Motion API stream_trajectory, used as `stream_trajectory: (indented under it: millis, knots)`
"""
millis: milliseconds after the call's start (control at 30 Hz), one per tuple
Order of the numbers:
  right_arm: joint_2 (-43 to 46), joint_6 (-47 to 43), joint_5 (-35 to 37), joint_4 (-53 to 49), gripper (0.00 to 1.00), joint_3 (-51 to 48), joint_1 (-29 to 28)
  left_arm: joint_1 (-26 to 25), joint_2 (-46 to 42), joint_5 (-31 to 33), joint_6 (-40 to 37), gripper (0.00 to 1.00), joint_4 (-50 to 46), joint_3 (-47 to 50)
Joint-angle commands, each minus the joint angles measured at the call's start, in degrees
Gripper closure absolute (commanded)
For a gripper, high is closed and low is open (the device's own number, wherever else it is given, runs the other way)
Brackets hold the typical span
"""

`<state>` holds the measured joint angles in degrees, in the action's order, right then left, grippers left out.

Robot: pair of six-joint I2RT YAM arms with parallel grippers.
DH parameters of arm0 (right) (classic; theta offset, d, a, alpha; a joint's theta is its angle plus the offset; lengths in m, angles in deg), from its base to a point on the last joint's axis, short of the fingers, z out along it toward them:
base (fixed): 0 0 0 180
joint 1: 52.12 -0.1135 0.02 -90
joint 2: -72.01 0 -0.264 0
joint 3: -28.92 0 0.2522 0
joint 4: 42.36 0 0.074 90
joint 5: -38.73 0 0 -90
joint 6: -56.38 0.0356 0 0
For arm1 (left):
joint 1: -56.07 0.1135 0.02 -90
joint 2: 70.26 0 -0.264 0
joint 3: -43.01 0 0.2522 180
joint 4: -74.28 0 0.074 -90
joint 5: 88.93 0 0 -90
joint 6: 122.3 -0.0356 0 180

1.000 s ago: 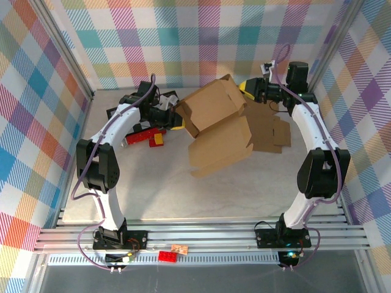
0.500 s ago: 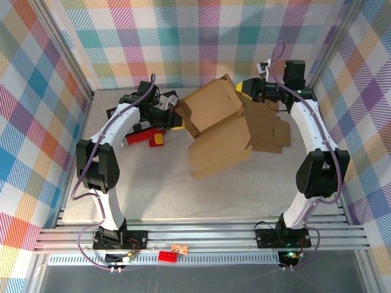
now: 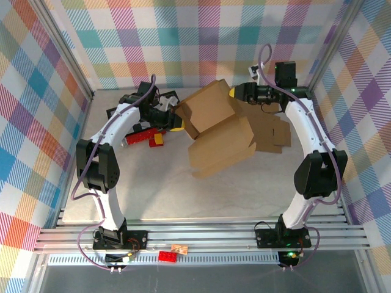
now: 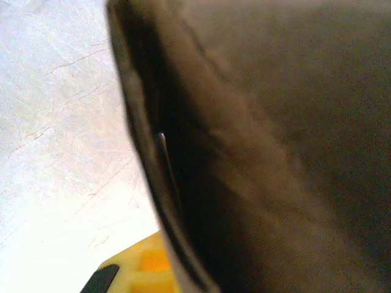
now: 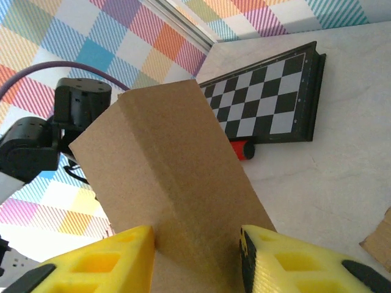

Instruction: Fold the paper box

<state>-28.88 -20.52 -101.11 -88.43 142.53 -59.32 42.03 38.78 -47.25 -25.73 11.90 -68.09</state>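
The box [image 3: 217,125] is held over the far desk [image 3: 153,183], its left edge clenched in the left end effector [image 3: 173,116]. The right end effector [image 3: 235,93], part open around a rear panel, has been swung inward, so that fold is advanced.

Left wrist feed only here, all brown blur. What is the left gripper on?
Observer: In the top view, the left gripper is shut on the left edge of the box.
Operator: Where's the right arm?
Observer: The right gripper is at the box's far right corner. Its wrist view shows a creased panel between the yellow fingers, but it isn't clamped yet.
Operator: Anything else near the box?
Observer: A flat cardboard sheet lies on the table to the right of the box, partly under it.
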Motion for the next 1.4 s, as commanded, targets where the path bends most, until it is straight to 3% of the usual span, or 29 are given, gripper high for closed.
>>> stream_trajectory:
  millis: [0,600,800,1067,1233,1367]
  knots:
    - [1.8,-4.7,3.7,-3.7,0.57,1.5,-1.3,0.6,-0.8,-0.6,-0.9,1.0,-1.0,-1.7]
    - [3.2,-15.8,31.6,-8.8,0.48,2.8,-9.9,0.6,-1.7,-0.1,-1.3,1.0,-1.7,-1.6]
    - [2.0,-18.2,37.5,-9.7,0.44,3.6,-12.6,0.6,-1.8,0.0,-1.5,1.0,-1.8,-1.6]
    - [-1.6,-20.8,54.3,-11.0,0.63,7.0,-17.9,0.5,-1.8,0.1,-1.4,1.0,-1.8,-1.6]
    - [-4.2,-20.8,68.9,-10.9,0.85,8.3,-22.4,0.4,-1.8,0.2,-1.3,1.0,-1.8,-1.7]
    - [-4.9,-20.3,76.4,-10.2,1.0,8.4,-24.0,0.4,-1.8,0.5,-1.4,1.0,-1.9,-1.7]
